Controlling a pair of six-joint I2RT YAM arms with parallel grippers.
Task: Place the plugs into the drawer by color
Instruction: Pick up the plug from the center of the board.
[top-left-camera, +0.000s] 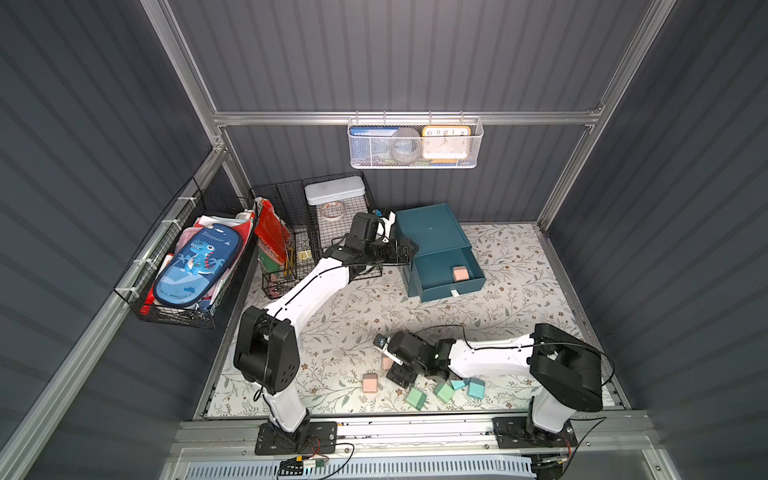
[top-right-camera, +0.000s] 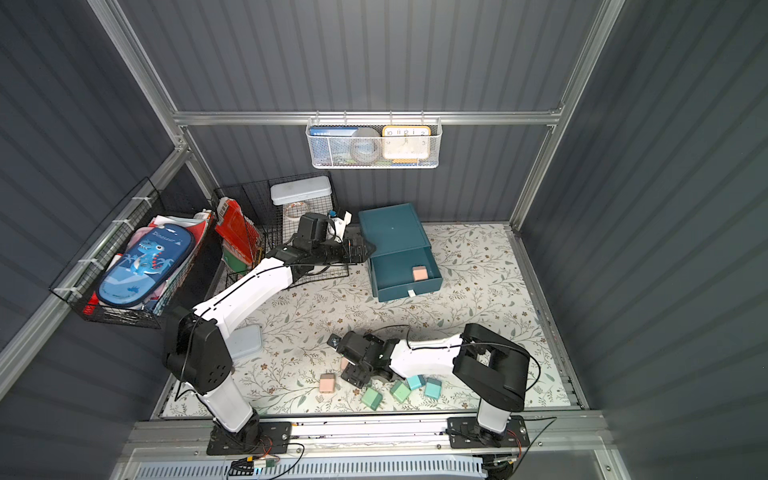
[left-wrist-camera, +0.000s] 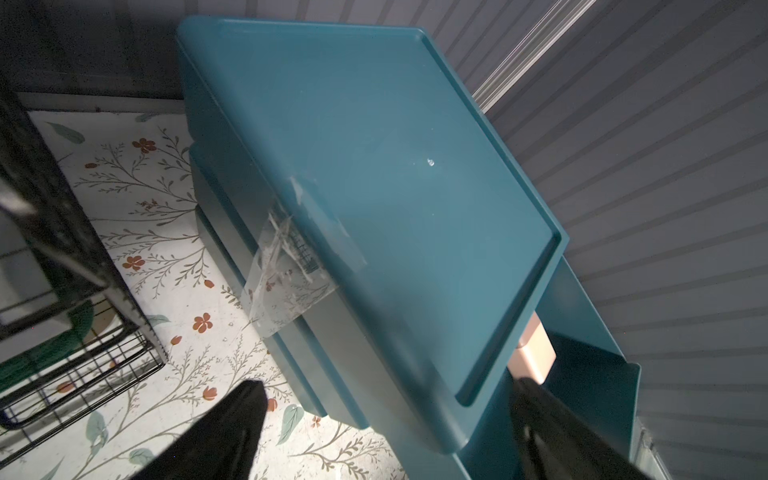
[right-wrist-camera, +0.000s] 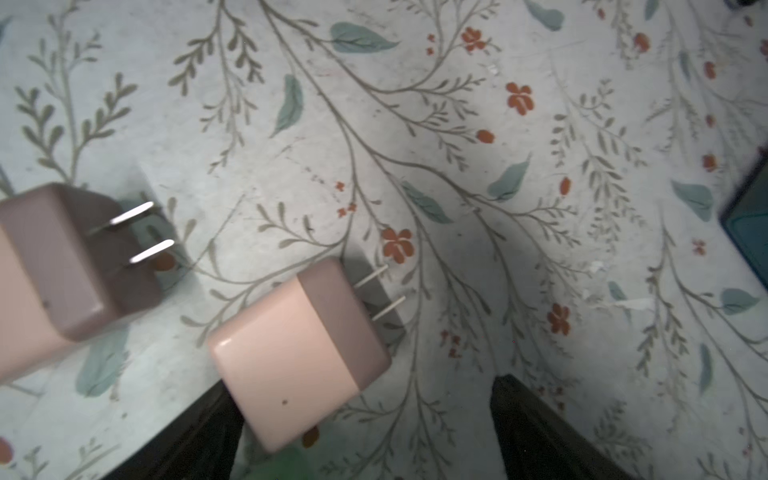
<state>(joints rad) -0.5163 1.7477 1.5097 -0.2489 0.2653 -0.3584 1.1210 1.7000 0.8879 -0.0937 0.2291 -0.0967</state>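
Right gripper (right-wrist-camera: 361, 380) is seen with its jaws spread wide and nothing clamped. A pink plug (right-wrist-camera: 299, 353) lies on the floral mat (right-wrist-camera: 457, 124) between them, set closer to one finger than to the other. Its prongs are pointed away from the wrist, and its long axis is skewed against the line of the fingers, so a squarer alignment is judged to be needed before closing. A second pink plug (right-wrist-camera: 62, 270) is found just beside the first, outside the jaws, with its prongs turned much the same way. In a top view the mint green plugs (top-left-camera: 416, 398) and teal plugs (top-left-camera: 476, 388) are scattered near this arm, at the table's near edge. The drawer cabinet (top-left-camera: 430, 232) is placed well apart, toward the back wall, with one drawer pulled out and a third pink plug (top-left-camera: 460, 273) lying inside. Left gripper (top-left-camera: 409, 249), likewise spread and empty, is held at the cabinet's side.
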